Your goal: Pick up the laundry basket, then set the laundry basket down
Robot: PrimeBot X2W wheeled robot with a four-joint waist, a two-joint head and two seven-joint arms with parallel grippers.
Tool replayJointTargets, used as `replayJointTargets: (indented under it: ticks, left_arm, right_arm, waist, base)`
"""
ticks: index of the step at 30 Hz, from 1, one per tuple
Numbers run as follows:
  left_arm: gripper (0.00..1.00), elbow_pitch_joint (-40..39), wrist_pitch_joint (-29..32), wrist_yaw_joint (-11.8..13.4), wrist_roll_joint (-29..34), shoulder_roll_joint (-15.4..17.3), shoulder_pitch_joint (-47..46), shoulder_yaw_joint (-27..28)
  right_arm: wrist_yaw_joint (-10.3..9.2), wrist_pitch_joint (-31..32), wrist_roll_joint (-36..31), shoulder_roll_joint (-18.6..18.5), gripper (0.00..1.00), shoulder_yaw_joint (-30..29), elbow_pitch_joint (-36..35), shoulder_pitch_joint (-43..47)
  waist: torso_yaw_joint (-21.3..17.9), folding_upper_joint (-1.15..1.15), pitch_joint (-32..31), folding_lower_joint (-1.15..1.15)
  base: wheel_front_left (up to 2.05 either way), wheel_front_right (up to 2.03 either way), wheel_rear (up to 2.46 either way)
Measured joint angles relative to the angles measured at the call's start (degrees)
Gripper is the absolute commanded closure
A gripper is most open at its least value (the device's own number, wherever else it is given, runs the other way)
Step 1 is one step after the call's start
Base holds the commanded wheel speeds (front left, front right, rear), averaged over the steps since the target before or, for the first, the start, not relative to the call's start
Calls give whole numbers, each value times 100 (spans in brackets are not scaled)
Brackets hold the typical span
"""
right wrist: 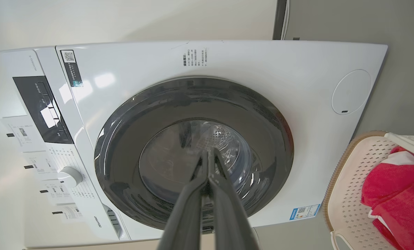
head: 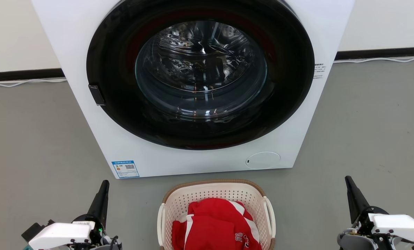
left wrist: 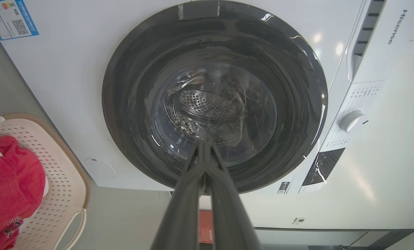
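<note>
The laundry basket point(head: 213, 194), cream-white and perforated with a brown rim and white side handles, stands on the grey floor just in front of the washing machine. Red and white clothing point(head: 215, 225) fills it. It also appears at the left edge of the left wrist view as the laundry basket point(left wrist: 62, 187) and at the right edge of the right wrist view as the laundry basket point(right wrist: 349, 194). My left gripper point(head: 104, 185) hovers to the basket's left, shut and empty. My right gripper point(head: 348, 182) hovers to its right, shut and empty. Neither touches the basket.
A white front-loading washing machine point(head: 130, 152) with a closed dark round door point(head: 200, 73) stands directly behind the basket. Grey floor lies on both sides. A white wall with a dark skirting board point(head: 380, 53) and a pale cable runs behind.
</note>
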Motion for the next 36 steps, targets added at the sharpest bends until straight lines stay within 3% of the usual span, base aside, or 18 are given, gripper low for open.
replayJointTargets:
  ticks: [36]
  left_arm:
    - [100,-11,24,-25,-179,-3,-1,12]
  right_arm:
    - [0,38,200,3,100,-9,-10,-101]
  waist:
    - [1,0,5,-1]
  base:
    - [0,0,0]
